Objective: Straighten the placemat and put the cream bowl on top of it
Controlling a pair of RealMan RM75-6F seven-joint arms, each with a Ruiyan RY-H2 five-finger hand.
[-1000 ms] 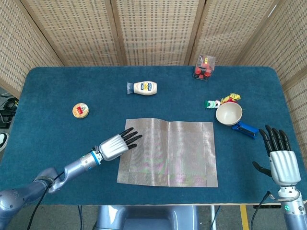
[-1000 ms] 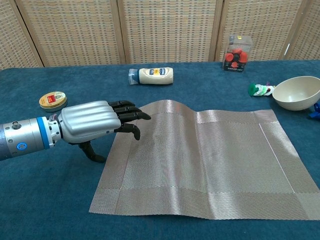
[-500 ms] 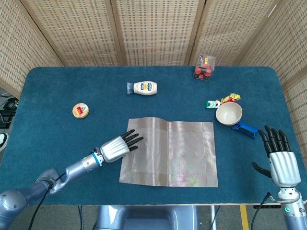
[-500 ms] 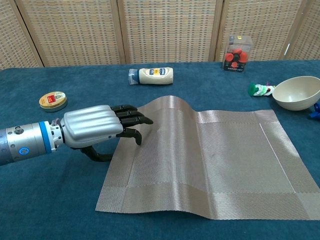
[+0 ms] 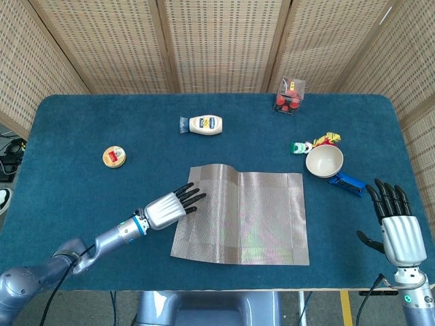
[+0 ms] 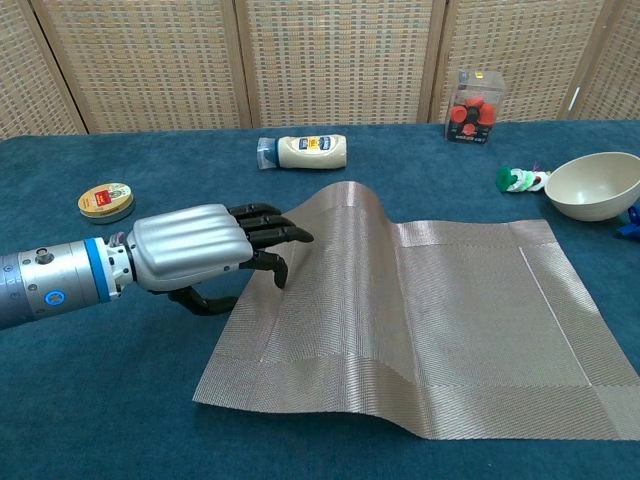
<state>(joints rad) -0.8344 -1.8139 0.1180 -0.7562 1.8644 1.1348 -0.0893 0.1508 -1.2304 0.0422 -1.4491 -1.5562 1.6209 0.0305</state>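
Pushed rightward since a second ago: left hand (image 6: 190, 250), flat with fingers extended and pressing the placemat (image 6: 430, 330) edge, grasping nothing, presumably to square it, though bunching a ridge instead. Further right, cream bowl (image 5: 324, 161) waiting on the table (image 5: 81, 122) beside the mat's far corner; farthest right, right hand (image 5: 397, 227) spread, empty, idle.
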